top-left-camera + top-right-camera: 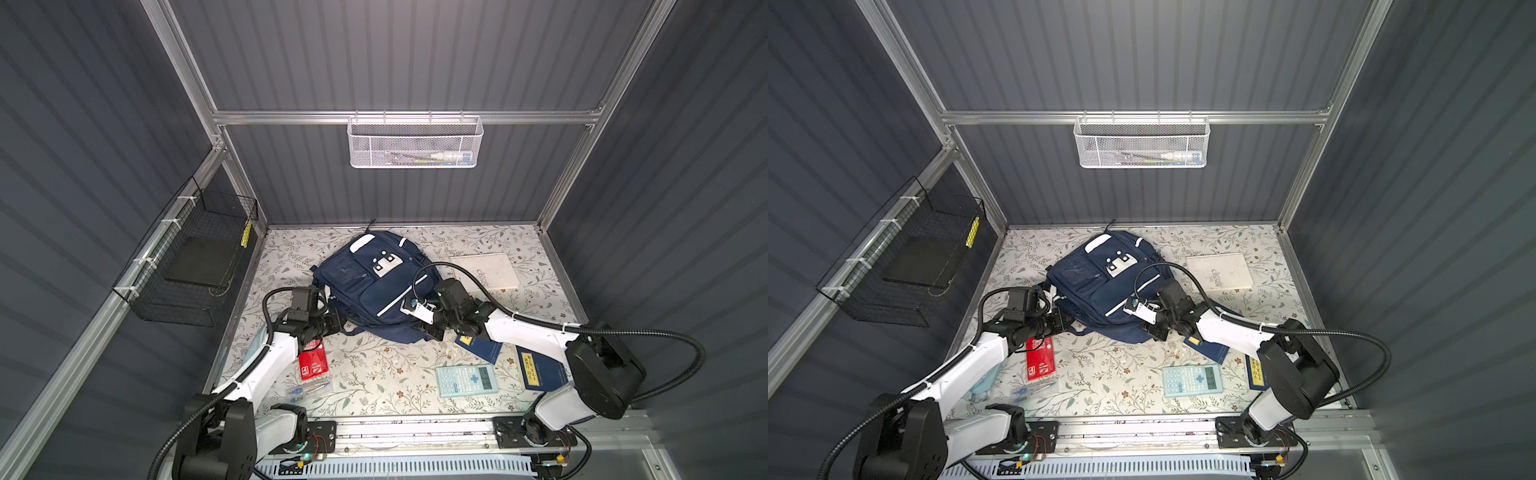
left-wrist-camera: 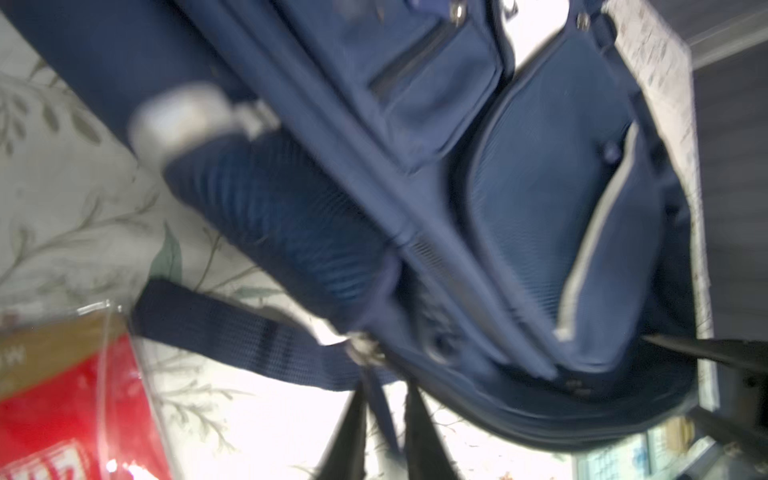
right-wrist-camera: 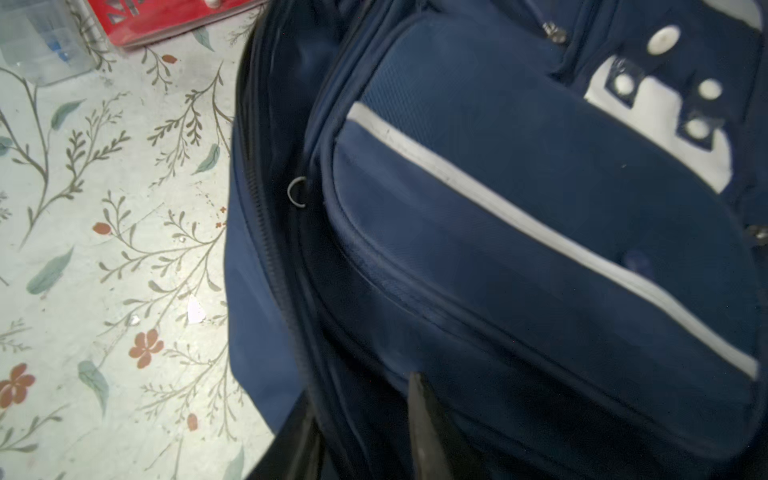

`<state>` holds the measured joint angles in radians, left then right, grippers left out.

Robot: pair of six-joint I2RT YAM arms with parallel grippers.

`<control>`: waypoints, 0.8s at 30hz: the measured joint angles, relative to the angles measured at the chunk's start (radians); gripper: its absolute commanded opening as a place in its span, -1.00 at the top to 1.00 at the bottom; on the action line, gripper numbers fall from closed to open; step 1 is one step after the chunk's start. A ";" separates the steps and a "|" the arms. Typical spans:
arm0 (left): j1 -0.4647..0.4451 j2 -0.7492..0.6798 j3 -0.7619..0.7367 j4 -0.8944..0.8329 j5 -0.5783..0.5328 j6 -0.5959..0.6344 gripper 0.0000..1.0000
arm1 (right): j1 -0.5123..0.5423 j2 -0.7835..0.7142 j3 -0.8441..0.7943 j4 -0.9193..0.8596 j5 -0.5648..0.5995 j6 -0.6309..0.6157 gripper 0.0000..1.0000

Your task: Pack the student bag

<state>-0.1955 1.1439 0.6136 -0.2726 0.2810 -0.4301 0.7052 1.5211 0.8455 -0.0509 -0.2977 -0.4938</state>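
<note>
The bag [image 1: 374, 286] lies flat on the desk [image 1: 374, 374], its front pockets up, in the middle and nearer to the far edge than to the near one. Its long axis runs from the far edge toward the near edge and leans a little to the right corner at the near end. Both arms meet this near end, so the bag stretches away from both of them toward the far edge.

The left gripper [image 2: 384, 399] is at the near-left corner of the bag. Its jaws stand a little apart, and a thin blue strap [image 2: 380, 395] passes between them. The strap looks loose there and not pinched, though this view is blurred.

The right gripper [image 3: 361, 399] is at the near-right corner, over the zip seam [image 3: 266, 232] beside the front pocket. One finger [image 3: 419, 415] shows well, but the other is dark against dark cloth, so I cannot tell if it holds the cloth.

I judge that neither arm is nearer, because each has its own corner. The opening of the seam seems to depend on a pull along this near end, and the right arm is better placed for it
</note>
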 measured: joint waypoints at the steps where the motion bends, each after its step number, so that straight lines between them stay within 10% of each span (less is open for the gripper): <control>1: 0.000 -0.011 0.001 -0.001 0.000 -0.004 -0.13 | 0.003 -0.014 -0.006 0.005 0.008 0.010 -0.11; 7: -0.002 -0.078 0.059 -0.104 -0.024 -0.005 -0.99 | -0.002 -0.166 -0.067 0.055 0.134 0.235 -0.98; 14: -0.213 -0.014 0.292 -0.108 -0.045 0.011 -1.00 | -0.163 -0.341 -0.076 0.001 0.282 0.659 -0.98; 24: -0.668 0.528 0.675 0.035 -0.029 0.028 -0.59 | -0.444 -0.565 -0.224 -0.339 0.298 1.048 -0.98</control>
<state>-0.8639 1.6722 1.2884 -0.2371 0.2520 -0.4023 0.2611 0.9558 0.6220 -0.3901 0.0006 0.5545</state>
